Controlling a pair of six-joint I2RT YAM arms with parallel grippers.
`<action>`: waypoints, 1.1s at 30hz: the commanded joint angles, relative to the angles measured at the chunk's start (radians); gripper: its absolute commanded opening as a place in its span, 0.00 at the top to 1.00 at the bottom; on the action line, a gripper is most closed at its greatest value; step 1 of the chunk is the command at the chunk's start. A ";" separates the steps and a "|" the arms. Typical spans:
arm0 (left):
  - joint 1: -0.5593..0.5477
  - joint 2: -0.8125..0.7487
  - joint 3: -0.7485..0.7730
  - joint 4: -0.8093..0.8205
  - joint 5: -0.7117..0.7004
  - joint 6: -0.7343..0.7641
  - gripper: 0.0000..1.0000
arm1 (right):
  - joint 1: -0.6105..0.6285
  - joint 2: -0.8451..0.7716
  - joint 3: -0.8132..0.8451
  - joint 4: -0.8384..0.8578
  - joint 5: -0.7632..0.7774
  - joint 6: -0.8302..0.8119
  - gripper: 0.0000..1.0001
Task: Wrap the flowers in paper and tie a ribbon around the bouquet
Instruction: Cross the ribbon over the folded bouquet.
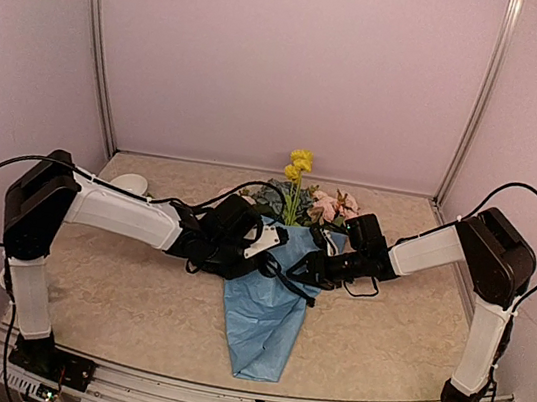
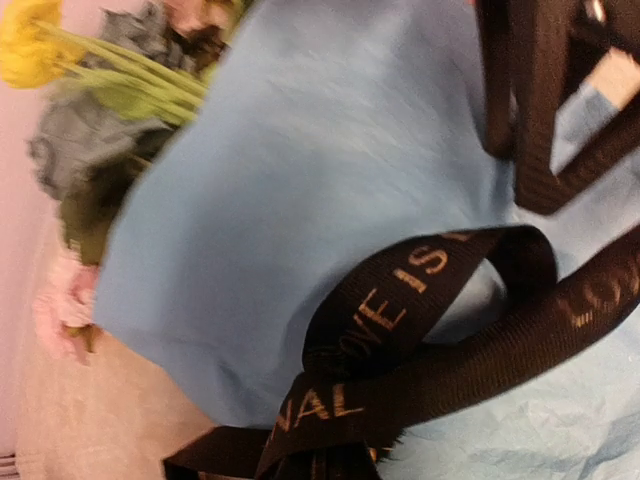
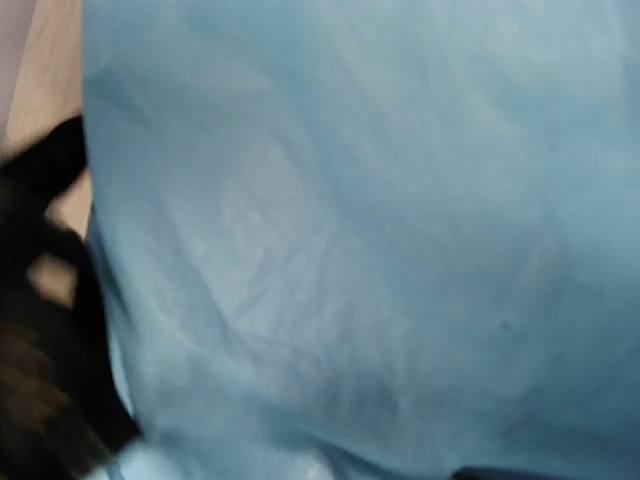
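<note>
Ribbon (image 2: pixel 420 330) bunches at closed left end effector (image 1: pixel 269 250); can't tell for right end effector (image 1: pixel 317 267).

The bouquet (image 1: pixel 264 307) lies mid-tabletop (image 1: pixel 111 309), its pointed end toward the near edge and the flowers (image 1: pixel 302 194) toward the back wall; the ribbon (image 2: pixel 420 330) lies looped on the paper (image 2: pixel 300 180) across the cone's upper part; the left gripper (image 1: pixel 264 242) sits at its left edge, the right gripper (image 1: pixel 311 266) at its right.
</note>
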 commanded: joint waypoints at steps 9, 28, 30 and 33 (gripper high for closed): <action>-0.091 -0.140 -0.078 0.367 -0.318 0.086 1.00 | 0.006 0.003 0.012 -0.071 0.041 -0.007 0.45; -0.049 -0.234 -0.134 -0.032 0.308 -0.076 0.35 | 0.005 -0.015 0.035 -0.092 0.099 0.015 0.50; 0.009 -0.252 -0.129 -0.021 0.355 -0.154 0.41 | 0.006 -0.017 0.032 -0.076 0.083 0.018 0.55; 0.145 -0.244 -0.119 0.005 0.443 -0.328 0.54 | 0.005 -0.017 0.035 -0.066 0.069 0.020 0.60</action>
